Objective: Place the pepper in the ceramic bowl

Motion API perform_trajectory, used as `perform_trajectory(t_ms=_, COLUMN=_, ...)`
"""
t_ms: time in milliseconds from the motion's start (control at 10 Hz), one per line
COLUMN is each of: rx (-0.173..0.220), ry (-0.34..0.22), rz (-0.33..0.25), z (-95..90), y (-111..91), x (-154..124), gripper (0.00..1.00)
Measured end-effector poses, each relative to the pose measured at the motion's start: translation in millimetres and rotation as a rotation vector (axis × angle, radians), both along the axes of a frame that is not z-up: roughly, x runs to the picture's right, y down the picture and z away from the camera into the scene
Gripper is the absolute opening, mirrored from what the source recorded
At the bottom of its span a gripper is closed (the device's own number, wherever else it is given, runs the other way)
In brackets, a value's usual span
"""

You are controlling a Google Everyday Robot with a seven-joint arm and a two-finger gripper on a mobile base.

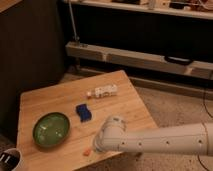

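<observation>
Table (131, 102): tool (98, 145) at pepper (87, 151), sponge (84, 112) beyond

Glossy ceramic bowl (51, 130), matt wooden table (125, 102); pincer (96, 147) at front edge under smooth white arm (160, 140).

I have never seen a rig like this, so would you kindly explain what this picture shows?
There is one view only, looking down on a wooden table. The white tube reaching in from the right is the robot's arm. Its gripper, a two-finger clamp, sits at the arm's end, low over the table's front edge and mostly hidden under the rounded joint. On the table are a green bowl, a blue sponge and a white bottle lying on its side. Part of the robot's other arm shows in the picture's bottom left corner. The orange speck by the arm's end is the pepper, mostly covered. It is not held.
</observation>
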State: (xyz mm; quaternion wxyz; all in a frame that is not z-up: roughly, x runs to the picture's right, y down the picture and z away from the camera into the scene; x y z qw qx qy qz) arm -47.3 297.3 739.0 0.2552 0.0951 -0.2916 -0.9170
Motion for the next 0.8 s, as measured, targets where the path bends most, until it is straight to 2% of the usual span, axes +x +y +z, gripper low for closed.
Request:
perform_trajectory(t_ms=200, rx=0.007, ry=0.021, rz=0.006, z=-0.1, y=6, x=11, gripper=0.77)
perform_trajectory(t_ms=300, rx=0.007, ry=0.024, rz=0.004, z=0.2, y=7, x=11, gripper=0.70)
perform_trajectory(t_ms=700, rx=0.004, ry=0.022, rz=-0.006, z=9.5, y=17, x=6, gripper=0.26)
perform_trajectory(t_ms=800, rx=0.004, ry=0.019, rz=-0.008, z=11.9, y=19, x=4, gripper=0.19)
